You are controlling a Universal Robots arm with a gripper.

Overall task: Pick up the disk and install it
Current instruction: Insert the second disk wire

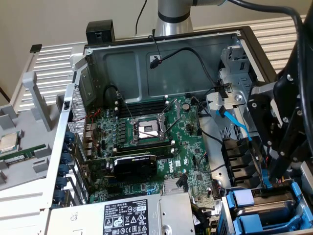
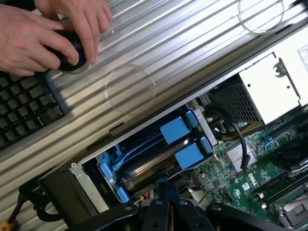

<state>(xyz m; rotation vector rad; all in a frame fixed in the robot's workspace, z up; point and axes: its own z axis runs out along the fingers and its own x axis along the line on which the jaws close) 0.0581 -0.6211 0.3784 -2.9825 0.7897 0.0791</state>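
Now | disk (image 2: pixel 154 156) in blue carrier (image 2: pixel 174 130), seated in the bay at the case (image 1: pixel 161 63) corner, beside the motherboard (image 1: pixel 146 142) | gripper (image 2: pixel 163 204) clenched just over the bay, fingers pinched at the carrier's edge, grasp uncertain | likely dense, rigid, shock-sensitive; take it by the carrier rails, not the label face.

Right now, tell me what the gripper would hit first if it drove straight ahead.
Probably the disk in its blue carrier, seated in the drive bay just beyond the gripper, though depth is unclear.
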